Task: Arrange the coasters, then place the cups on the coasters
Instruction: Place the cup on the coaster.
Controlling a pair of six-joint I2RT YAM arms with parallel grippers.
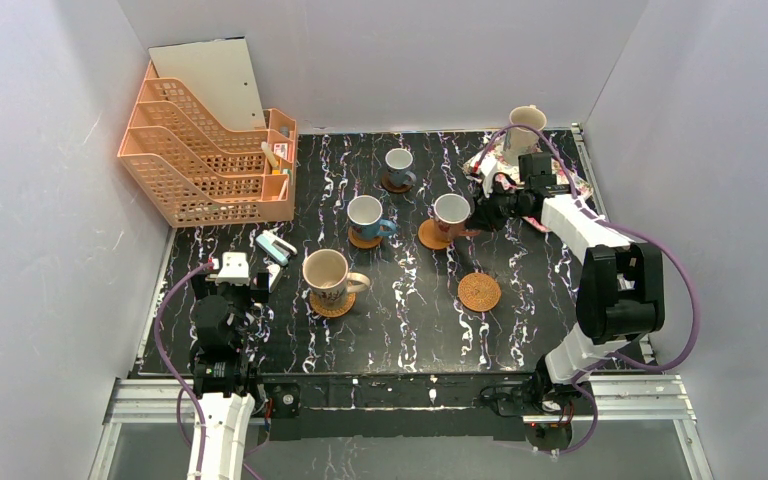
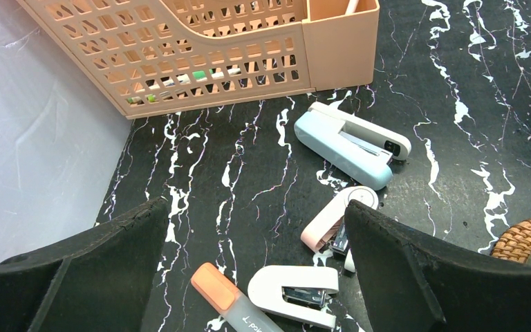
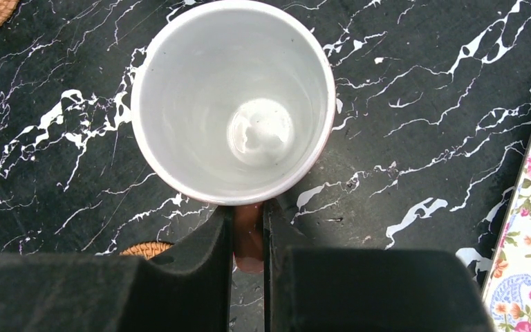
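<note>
Right end effector (image 3: 249, 216) is closed narrowly on the handle (image 3: 249, 243) of the brownish-orange cup (image 3: 235, 104). The cup is seen upright over the table (image 3: 422, 104), beside a wicker coaster (image 3: 142, 247) that is mostly hidden behind one finger. Contact between cup and coaster cannot be told. Left end effector (image 2: 256, 207) is held wide.

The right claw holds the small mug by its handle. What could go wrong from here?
1. The right claw pinches only the thin handle of the brownish-orange mug, so the mug might twist or slip.
2. The wicker coaster shows off to one side of the mug, not centred beneath it; set down here, the mug may land on its edge and tilt.
</note>
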